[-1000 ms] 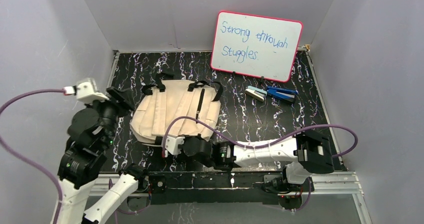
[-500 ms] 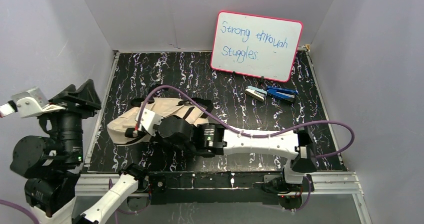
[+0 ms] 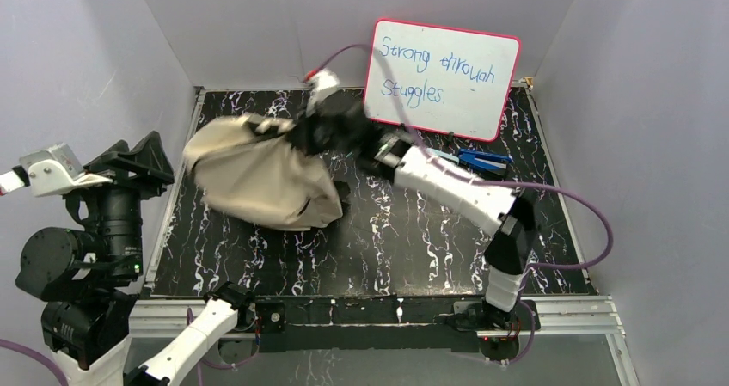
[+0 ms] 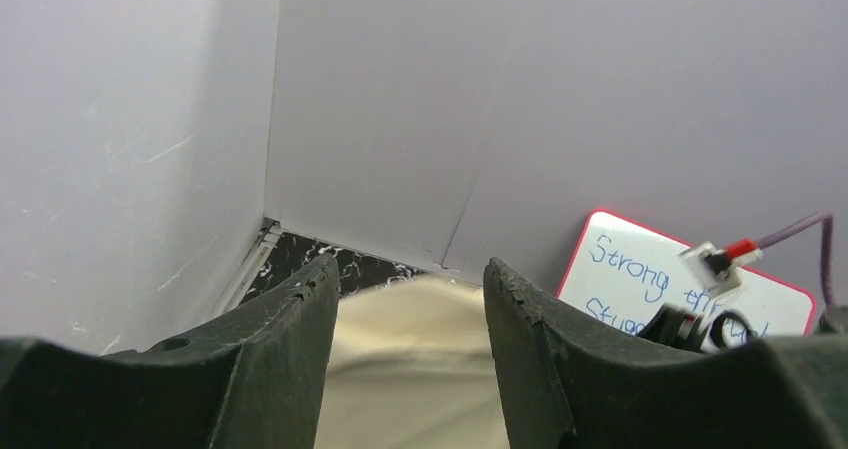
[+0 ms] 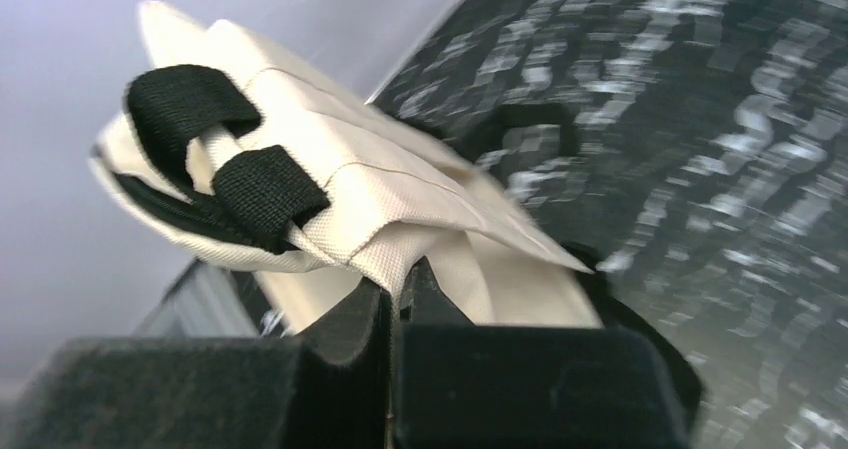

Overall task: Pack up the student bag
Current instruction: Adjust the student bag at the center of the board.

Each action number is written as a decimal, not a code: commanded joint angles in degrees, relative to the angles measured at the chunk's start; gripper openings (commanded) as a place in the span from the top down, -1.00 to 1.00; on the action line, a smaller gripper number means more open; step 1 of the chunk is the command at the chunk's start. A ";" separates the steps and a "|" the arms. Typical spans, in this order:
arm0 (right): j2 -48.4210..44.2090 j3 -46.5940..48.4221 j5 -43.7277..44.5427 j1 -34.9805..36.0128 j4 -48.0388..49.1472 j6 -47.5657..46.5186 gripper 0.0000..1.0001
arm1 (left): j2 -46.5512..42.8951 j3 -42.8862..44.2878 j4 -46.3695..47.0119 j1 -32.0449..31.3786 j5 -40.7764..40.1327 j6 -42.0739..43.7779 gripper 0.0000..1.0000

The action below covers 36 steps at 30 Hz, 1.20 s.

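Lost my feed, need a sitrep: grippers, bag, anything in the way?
Left gripper open, empty, off to the side. Right gripper shut on a fold of the student bag, bag hanging left of centre. Whiteboard close behind that gripper.

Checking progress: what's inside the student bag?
Only the cream outside of the student bag shows, pinched by the right gripper; the fabric covers its inside.
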 commanded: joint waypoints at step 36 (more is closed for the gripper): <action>-47.23 -59.70 26.96 -16.34 -5.91 15.74 -0.34 | 7.77 -20.42 -1.90 0.21 15.93 -19.45 -0.08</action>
